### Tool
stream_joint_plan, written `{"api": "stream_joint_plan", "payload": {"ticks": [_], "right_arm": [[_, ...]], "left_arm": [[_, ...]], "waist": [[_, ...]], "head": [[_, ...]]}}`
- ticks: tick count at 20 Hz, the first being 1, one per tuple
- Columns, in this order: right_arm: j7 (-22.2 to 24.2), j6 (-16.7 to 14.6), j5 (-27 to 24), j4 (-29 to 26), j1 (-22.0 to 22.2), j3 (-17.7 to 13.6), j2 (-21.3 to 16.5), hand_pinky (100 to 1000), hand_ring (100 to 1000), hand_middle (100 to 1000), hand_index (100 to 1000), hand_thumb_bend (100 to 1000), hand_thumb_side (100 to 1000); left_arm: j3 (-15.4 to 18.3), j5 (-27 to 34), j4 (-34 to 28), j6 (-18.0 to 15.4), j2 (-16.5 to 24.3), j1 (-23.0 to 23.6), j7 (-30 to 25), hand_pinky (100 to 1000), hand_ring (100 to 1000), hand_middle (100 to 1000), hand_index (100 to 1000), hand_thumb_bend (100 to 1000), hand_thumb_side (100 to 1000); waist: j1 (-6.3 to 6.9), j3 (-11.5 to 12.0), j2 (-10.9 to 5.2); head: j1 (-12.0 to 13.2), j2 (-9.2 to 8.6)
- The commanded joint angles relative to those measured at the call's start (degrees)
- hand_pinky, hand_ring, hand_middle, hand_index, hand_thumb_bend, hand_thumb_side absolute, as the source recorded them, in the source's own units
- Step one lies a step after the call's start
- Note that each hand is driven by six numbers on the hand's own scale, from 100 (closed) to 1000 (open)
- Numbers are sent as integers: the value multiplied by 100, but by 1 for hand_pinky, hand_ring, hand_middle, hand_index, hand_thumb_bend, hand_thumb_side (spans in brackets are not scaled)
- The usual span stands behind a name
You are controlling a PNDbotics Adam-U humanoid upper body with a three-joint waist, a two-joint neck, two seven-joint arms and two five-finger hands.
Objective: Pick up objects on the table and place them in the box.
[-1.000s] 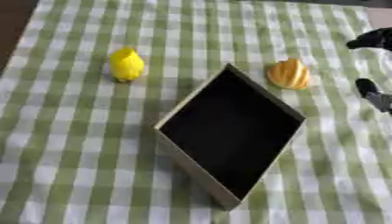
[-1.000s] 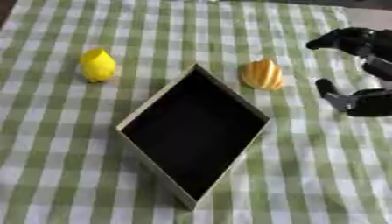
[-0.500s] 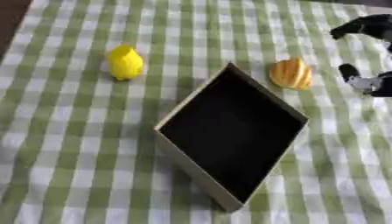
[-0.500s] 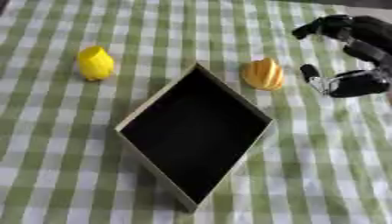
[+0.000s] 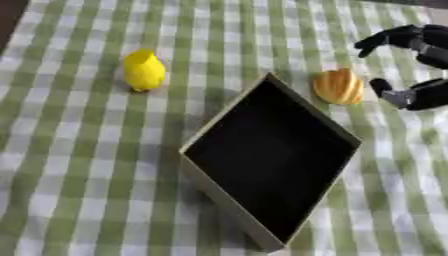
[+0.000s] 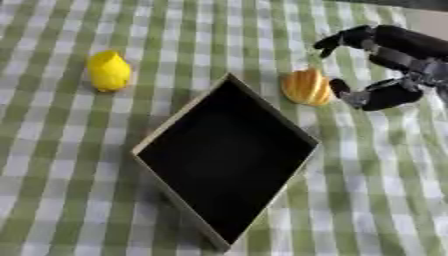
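A green-and-white checked cloth (image 6: 52, 150) covers the table; on it, near the middle, sits an open box (image 6: 226, 156) with pale walls and a dark inside, turned so one corner points to the far edge; nothing shows inside it. A yellow, lemon-like object (image 6: 108, 71) lies toward the far left corner, well apart from the box. An orange ridged object (image 6: 307, 87) lies just beside the box's far right wall. The right hand (image 6: 385, 60) reaches in from the right edge, spread open, fingers above and thumb below, just beside the orange object and not closed on it; no contact is visible.
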Motion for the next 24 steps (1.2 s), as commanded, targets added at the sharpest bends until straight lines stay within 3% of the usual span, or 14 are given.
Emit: {"api": "stream_joint_plan", "payload": {"ticks": [1, 13, 24], "right_arm": [[-3, 9, 202, 35, -116, -76, -88, 942, 924, 769, 922, 100, 117], [-275, -113, 1074, 211, -188, -28, 61, 947, 941, 817, 934, 104, 240], [-325, -107, 1272, 401, -239, -32, 167, 949, 945, 825, 936, 100, 281]], "left_arm": [[-5, 31, -91, 2, 150, -101, -54, 779, 623, 687, 856, 100, 616], [-22, 14, -91, 42, 133, -135, -126, 781, 619, 687, 857, 100, 616], [-27, -11, -91, 76, 90, -152, -156, 783, 616, 688, 857, 100, 618]], "waist": [[-2, 22, -76], [-69, 75, 95], [-108, 132, 216]], "head": [[-48, -100], [-55, -154], [-100, -227]]}}
